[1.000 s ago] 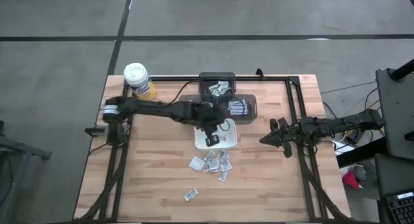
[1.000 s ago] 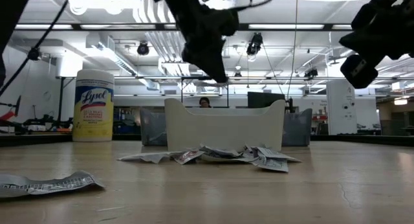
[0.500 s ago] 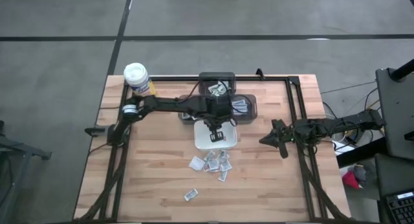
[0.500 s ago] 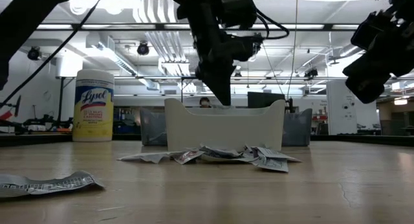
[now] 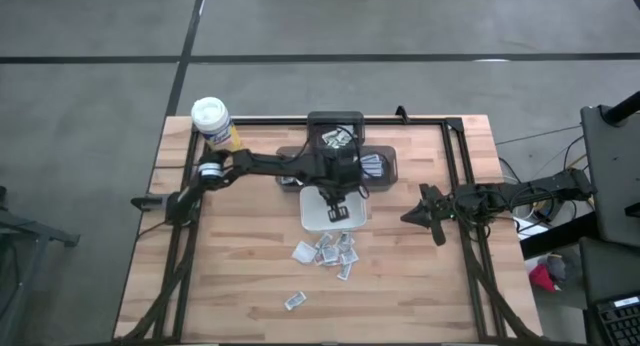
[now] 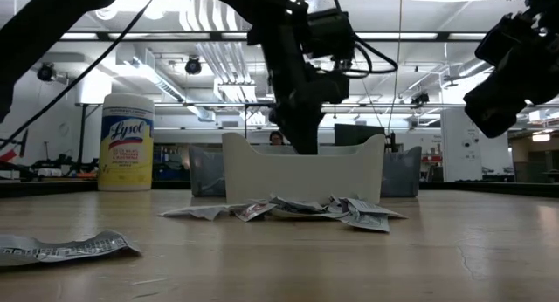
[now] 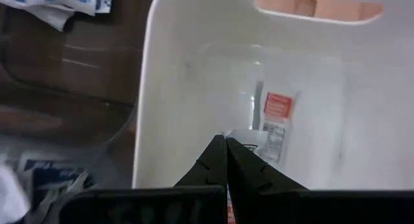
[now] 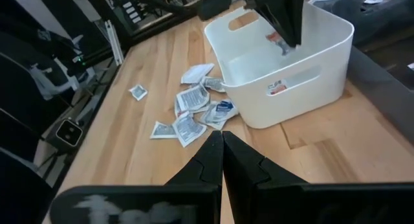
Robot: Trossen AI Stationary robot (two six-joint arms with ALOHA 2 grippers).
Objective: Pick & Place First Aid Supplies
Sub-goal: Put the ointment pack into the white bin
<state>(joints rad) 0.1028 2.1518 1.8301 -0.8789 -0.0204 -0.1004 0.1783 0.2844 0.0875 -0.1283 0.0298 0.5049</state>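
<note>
- First aid packets (image 5: 327, 253) in a loose heap on the table just near of the white dish (image 5: 312, 218); one stray packet (image 5: 295, 300) nearer still and a little left; one red-printed packet (image 7: 275, 117) already flat on the dish floor.
- Likely very light, thin and limp, with slick wrappers; flat against the wood, so best pinched at a raised edge or corner, with some risk of lifting two overlapping ones from the heap.
- Left gripper (image 7: 226, 143) down inside the dish, fingers pressed together; a small pale packet seemingly pinched at the tips, though hard to tell for sure.
- Right gripper (image 8: 222, 138) waiting well to the right of the dish, fingers closed, holding nothing.
- Dish walls tall around the drop spot; clear bins (image 5: 380, 166) with more packets just beyond it on the far side.
- Yellow canister (image 5: 214, 123) at the far left corner, well clear of the heap.
- Nothing standing between heap and dish.
</note>
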